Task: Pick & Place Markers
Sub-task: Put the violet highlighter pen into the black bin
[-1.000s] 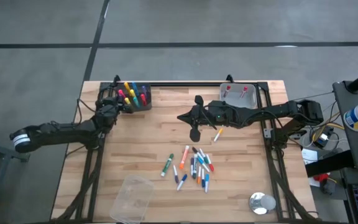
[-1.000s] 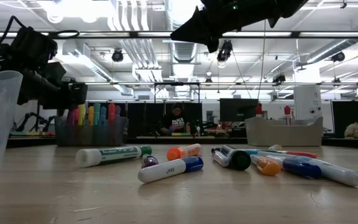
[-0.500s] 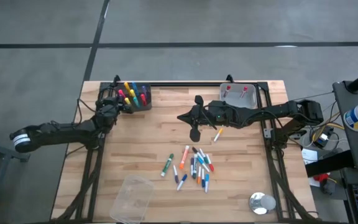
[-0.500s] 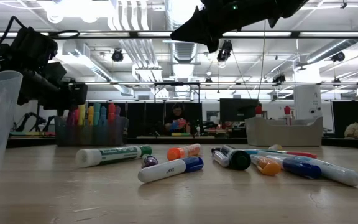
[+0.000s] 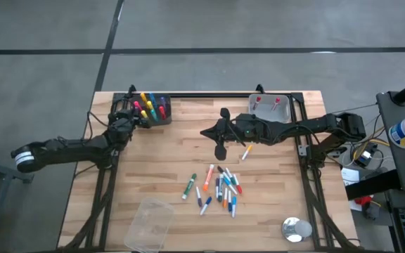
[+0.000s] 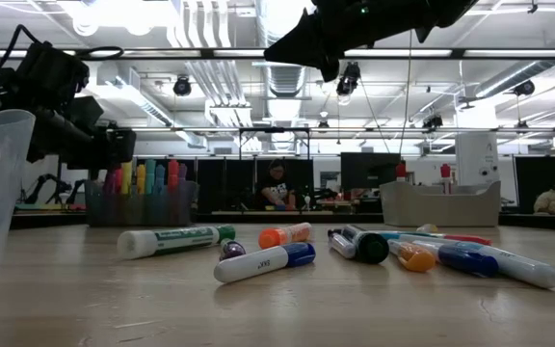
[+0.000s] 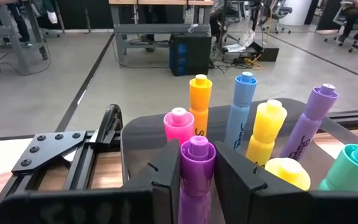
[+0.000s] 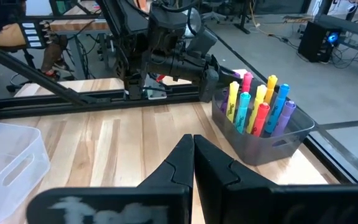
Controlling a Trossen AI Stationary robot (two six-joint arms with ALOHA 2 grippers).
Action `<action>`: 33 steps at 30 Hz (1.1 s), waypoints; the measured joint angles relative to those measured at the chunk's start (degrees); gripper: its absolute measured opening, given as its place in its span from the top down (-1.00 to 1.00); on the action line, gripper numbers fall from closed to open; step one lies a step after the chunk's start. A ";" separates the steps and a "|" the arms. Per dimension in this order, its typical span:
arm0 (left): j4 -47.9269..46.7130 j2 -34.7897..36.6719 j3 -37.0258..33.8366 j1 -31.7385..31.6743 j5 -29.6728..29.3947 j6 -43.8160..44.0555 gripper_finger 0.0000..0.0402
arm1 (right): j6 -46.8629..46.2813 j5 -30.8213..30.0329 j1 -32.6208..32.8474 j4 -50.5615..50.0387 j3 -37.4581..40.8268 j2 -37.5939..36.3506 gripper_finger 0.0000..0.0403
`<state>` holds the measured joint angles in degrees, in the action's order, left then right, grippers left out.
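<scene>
A dark bin [image 5: 155, 109] at the table's far left holds several markers standing upright, caps up. My left gripper [image 7: 196, 171] is at the bin's near-left side [image 5: 133, 117], shut on an upright purple marker [image 7: 196, 151]. Several more markers [image 5: 218, 188] lie loose on the wood at the table's middle, and a yellow one [image 5: 246, 151] lies apart from them. My right gripper [image 8: 193, 149] hangs shut and empty above the table's middle [image 5: 206, 131], pointing toward the bin. My left gripper pinches the purple marker between its two fingers, on the barrel just below the cap [image 7: 196, 182]. The fingers come about level from the table's left, across the marker. The marker stands upright, cap up; the fingers hide its lower end.
A clear plastic container [image 5: 148, 225] lies at the near left. A pale tray [image 5: 271, 105] stands at the far right. A round shiny lid [image 5: 296, 229] lies at the near right corner. Bare wood lies between the bin and the loose markers.
</scene>
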<state>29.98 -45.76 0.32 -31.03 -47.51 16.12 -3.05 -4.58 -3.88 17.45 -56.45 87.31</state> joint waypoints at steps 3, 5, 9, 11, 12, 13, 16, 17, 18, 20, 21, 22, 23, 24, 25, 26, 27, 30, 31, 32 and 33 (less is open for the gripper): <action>0.00 0.00 0.00 0.02 0.09 -0.83 0.62 | 0.02 0.00 0.13 0.11 0.00 0.00 0.96; 0.00 0.00 0.00 0.00 0.09 -0.97 0.62 | 0.02 0.00 0.25 0.30 0.00 0.00 0.96; -0.03 0.00 0.00 0.02 0.09 -1.01 0.62 | 0.02 0.00 0.28 0.72 0.00 0.00 0.96; -0.08 0.00 0.00 0.02 0.14 -1.01 0.62 | 0.04 0.00 0.28 0.72 0.00 0.00 0.96; -0.18 0.00 0.00 0.02 0.23 -1.01 0.62 | 0.04 0.00 0.28 0.72 0.00 0.00 0.96; -0.21 0.00 0.00 0.02 0.36 -1.01 0.62 | 0.04 0.00 0.28 0.74 0.00 0.00 0.96; -0.65 0.04 0.00 0.02 0.38 -1.09 0.62 | 0.04 0.00 0.28 0.79 0.00 0.00 0.96; -0.85 0.04 0.00 0.02 0.36 -1.09 0.62 | 0.04 0.00 0.28 0.79 0.00 0.00 0.96; -0.94 0.04 0.00 0.02 0.36 -1.09 0.62 | 0.04 0.00 0.28 0.79 0.00 0.00 0.96; -1.08 0.09 0.00 0.02 0.55 -1.15 0.62 | 0.04 0.00 0.28 0.81 0.00 0.00 0.96; -1.09 0.09 0.00 0.02 0.58 -1.22 0.62 | 0.04 0.00 0.28 0.82 0.00 0.00 0.96; -1.09 0.09 0.00 0.02 0.61 -1.32 0.62 | 0.02 0.00 0.28 0.81 0.00 0.00 0.96; -1.09 0.09 0.00 0.00 0.71 -1.40 0.62 | -0.07 0.00 0.28 0.81 0.00 0.00 0.96; -1.13 0.15 0.00 0.00 0.83 -1.42 0.62 | -0.32 0.00 0.28 0.81 0.00 0.00 0.96; -1.26 0.25 0.00 0.00 1.27 -1.46 0.62 | -0.60 0.00 0.28 0.82 0.00 0.00 0.96; -1.33 0.30 0.00 0.00 1.81 -1.53 0.62 | -0.71 0.00 0.28 0.83 0.00 0.00 0.96; -1.42 0.31 0.00 0.00 1.92 -1.60 0.62 | -0.72 0.00 0.28 0.83 0.00 0.00 0.96; -1.42 0.38 0.00 -0.02 2.00 -1.61 0.62 | -0.80 0.00 0.28 0.83 0.00 0.00 0.96; -1.42 0.44 0.00 -0.02 2.08 -1.60 0.62 | -0.81 0.00 0.28 0.83 0.00 0.00 0.96; -1.40 0.52 0.00 -0.02 2.38 -1.53 0.62 | -0.83 0.00 0.28 0.83 0.00 0.00 0.96; -1.46 0.73 0.00 -0.02 2.62 -1.55 0.62 | -0.83 0.00 0.28 0.83 0.00 0.00 0.96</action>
<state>28.52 -45.03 0.32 -31.05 -44.90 14.57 -3.88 -4.58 -3.60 18.28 -56.45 87.31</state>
